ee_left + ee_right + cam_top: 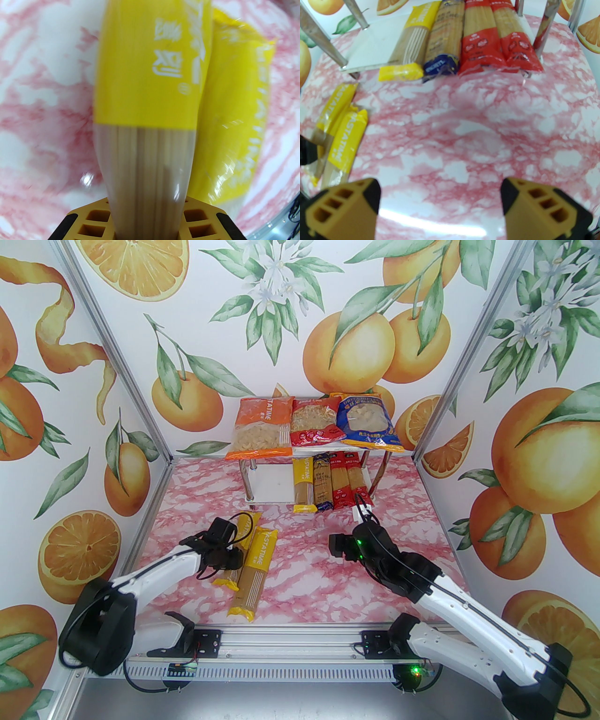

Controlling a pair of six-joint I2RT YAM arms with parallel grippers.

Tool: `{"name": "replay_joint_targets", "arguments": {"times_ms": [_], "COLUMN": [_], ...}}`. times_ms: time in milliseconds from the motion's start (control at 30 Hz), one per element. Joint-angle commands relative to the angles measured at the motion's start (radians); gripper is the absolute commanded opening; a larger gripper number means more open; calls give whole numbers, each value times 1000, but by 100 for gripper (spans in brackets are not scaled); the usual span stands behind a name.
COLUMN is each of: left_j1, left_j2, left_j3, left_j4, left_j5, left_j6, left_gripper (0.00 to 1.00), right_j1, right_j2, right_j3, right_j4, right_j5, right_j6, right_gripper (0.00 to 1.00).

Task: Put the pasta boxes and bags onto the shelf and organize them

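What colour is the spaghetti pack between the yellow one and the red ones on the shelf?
Dark blue pack, best seen in the right wrist view.

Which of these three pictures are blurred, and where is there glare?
Left wrist view: the nearer yellow spaghetti pack is close and soft, with glints on its wrap. Right wrist view: slightly blurred, with a white glare streak on the table near the bottom. Top view: sharp and evenly lit.
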Motion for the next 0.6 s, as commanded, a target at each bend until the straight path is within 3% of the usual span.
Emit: {"name": "replay_joint_targets", "arguments": {"times_ms": [0, 567], "left_j1": [0, 3], "left_j2": [-88, -220], "left_j3": [35, 200], "left_j4": [11, -90], "left_j5": [-31, 70], "left_j6": [30, 38], "left_gripper": [0, 0], "right_j1": [-4, -3], "right_j2": [18, 59], "right_j3": [26, 78], "right_j4": [-11, -24], "right_j5": [37, 68], "right_j6": [15, 4], "right_gripper": [88, 88]}}
